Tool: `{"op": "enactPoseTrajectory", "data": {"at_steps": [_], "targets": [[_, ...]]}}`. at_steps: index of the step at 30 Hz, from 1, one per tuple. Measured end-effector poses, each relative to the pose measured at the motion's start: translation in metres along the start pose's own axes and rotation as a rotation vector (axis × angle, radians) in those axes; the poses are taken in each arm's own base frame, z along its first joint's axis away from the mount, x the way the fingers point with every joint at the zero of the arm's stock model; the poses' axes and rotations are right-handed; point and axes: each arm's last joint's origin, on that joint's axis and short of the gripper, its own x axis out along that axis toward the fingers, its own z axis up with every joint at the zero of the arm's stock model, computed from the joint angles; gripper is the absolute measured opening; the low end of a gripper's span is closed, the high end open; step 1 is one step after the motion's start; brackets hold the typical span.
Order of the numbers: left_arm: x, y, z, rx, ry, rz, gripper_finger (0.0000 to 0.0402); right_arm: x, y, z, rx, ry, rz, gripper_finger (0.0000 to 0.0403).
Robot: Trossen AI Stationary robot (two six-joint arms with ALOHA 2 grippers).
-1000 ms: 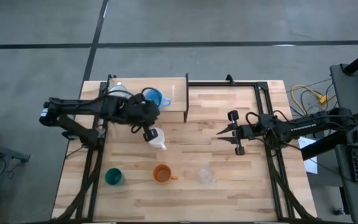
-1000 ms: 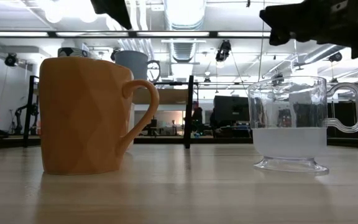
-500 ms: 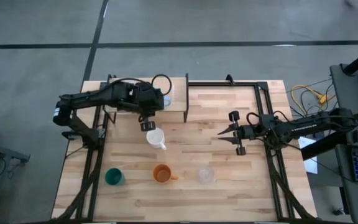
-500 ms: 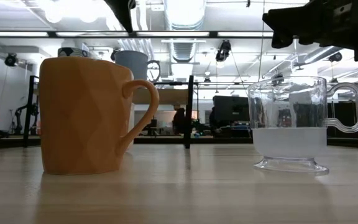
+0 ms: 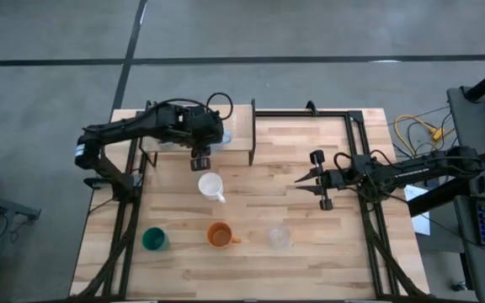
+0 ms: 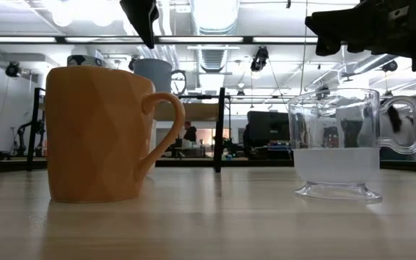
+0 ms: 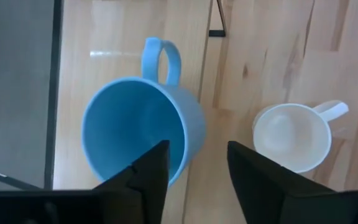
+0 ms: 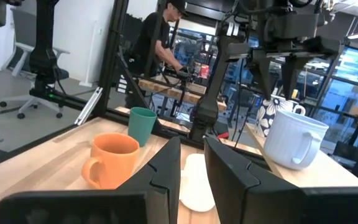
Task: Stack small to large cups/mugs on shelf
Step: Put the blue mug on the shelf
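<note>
The shelf (image 5: 238,118) stands at the table's far left. The light blue cup (image 7: 135,130) sits upright on it, with a shiny cup (image 8: 267,115) behind. My left gripper (image 7: 197,155) hangs open just above the blue cup (image 5: 224,135), pointing down, one finger over its hollow and one outside its wall. On the table stand the white cup (image 5: 211,184), the orange cup (image 5: 219,235), the dark green cup (image 5: 153,239) and the clear cup (image 5: 279,237). My right gripper (image 5: 297,179) waits level at mid-right, narrowly open with nothing between its fingers.
A black metal frame (image 5: 360,168) runs along the table's far and right sides, and another rail (image 5: 129,210) along the left. Cables (image 5: 415,130) lie beyond the right edge. People move in the room behind the table. Bare wood lies between the white cup and my right gripper.
My left gripper has gone from over the white cup toward the table's far edge and now hangs above the blue cup on the shelf. The white cup has stayed on the table, upright.
</note>
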Motion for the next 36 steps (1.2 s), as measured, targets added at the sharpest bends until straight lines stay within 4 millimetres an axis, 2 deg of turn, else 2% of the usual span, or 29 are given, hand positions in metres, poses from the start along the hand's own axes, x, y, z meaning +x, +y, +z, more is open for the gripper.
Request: {"op": "enactPoseTrajectory", "data": {"at_steps": [7, 18, 36], "targets": [[0.011, 0.000, 0.004, 0.003, 0.033, 0.000, 0.0164, 0.000, 0.000, 0.000, 0.000, 0.002, 0.001, 0.0068], [0.024, 0.012, 0.002, -0.036, 0.079, 0.020, 0.0164, 0.000, 0.000, 0.000, -0.001, 0.003, 0.001, 0.0068], [0.032, 0.011, 0.000, -0.032, 0.102, 0.013, 0.0164, 0.000, 0.000, 0.000, -0.003, 0.003, 0.001, 0.0068]]}}
